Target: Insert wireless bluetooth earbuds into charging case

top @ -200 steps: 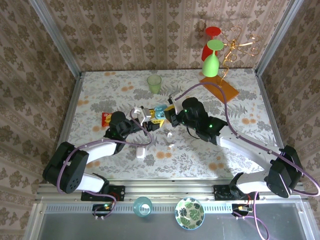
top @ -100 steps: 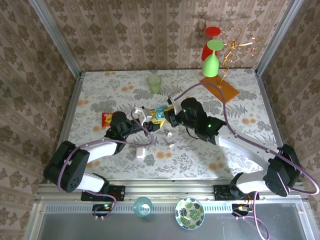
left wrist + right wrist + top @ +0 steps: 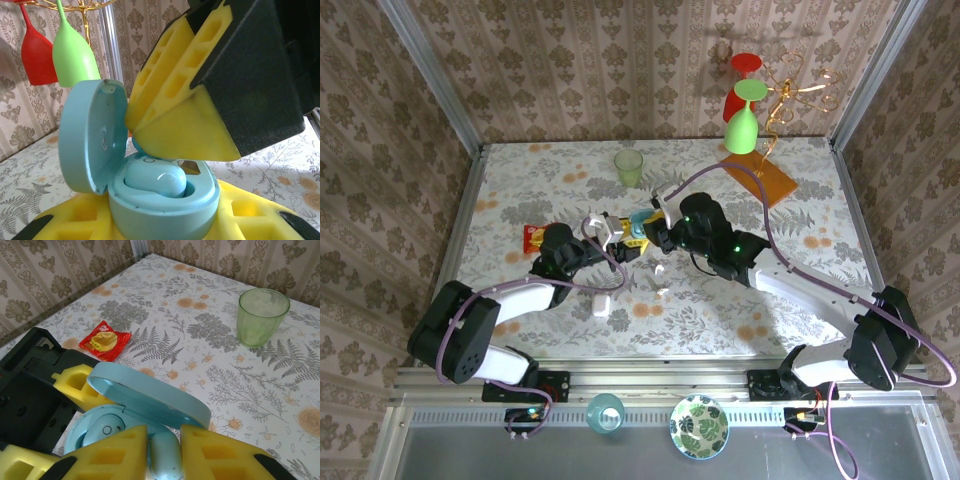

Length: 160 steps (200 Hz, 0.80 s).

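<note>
The charging case (image 3: 165, 202) here is light blue, with its lid (image 3: 150, 395) hinged open. My left gripper (image 3: 165, 222) is shut on the case's base, a yellow finger on each side. One light blue earbud (image 3: 155, 180) lies seated in the case (image 3: 80, 432). My right gripper (image 3: 164, 440) is directly over the open case, shut on the second earbud (image 3: 166, 460), which stands on end between its yellow fingers (image 3: 185, 135). From the top camera, both grippers (image 3: 610, 232) (image 3: 648, 232) meet at the case (image 3: 638, 222) mid-table.
A green cup (image 3: 629, 167) stands at the back. A red packet (image 3: 532, 236) lies left of the left gripper. A small white object (image 3: 601, 303) rests near the front. Red and green wine glasses (image 3: 748, 100) hang on a stand over an orange board (image 3: 760, 178) at the back right.
The right gripper has edged slightly left toward the case. The left arm has stayed still.
</note>
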Motion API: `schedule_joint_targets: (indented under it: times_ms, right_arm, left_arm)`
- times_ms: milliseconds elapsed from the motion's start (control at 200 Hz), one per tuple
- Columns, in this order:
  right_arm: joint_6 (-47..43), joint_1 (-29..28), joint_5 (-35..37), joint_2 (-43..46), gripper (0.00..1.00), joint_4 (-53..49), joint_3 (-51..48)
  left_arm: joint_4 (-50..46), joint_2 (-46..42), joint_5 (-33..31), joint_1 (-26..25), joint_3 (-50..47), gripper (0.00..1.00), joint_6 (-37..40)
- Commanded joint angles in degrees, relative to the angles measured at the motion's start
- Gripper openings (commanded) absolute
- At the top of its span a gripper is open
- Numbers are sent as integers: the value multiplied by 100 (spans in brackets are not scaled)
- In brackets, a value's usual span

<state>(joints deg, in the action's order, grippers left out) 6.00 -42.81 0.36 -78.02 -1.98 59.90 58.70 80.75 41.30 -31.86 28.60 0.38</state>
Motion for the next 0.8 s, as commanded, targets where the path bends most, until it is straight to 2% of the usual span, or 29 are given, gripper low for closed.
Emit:
schedule_joint_targets:
  times_ms: [0, 270, 475, 795]
  right_arm:
    - [-99, -52, -295, -12, 25, -136, 233]
    - [-4, -51, -344, 56, 28, -103, 244]
    - [-88, -48, -138, -30, 20, -237, 350]
    - [-509, -50, 313, -69, 20, -494, 459]
  left_arm:
    - [341, -7, 25, -49, 59, 25, -110]
    - [371, -33, 34, -49, 49, 25, -113]
    - [423, -65, 50, -49, 40, 25, -132]
    - [376, -121, 81, -49, 84, 25, -153]
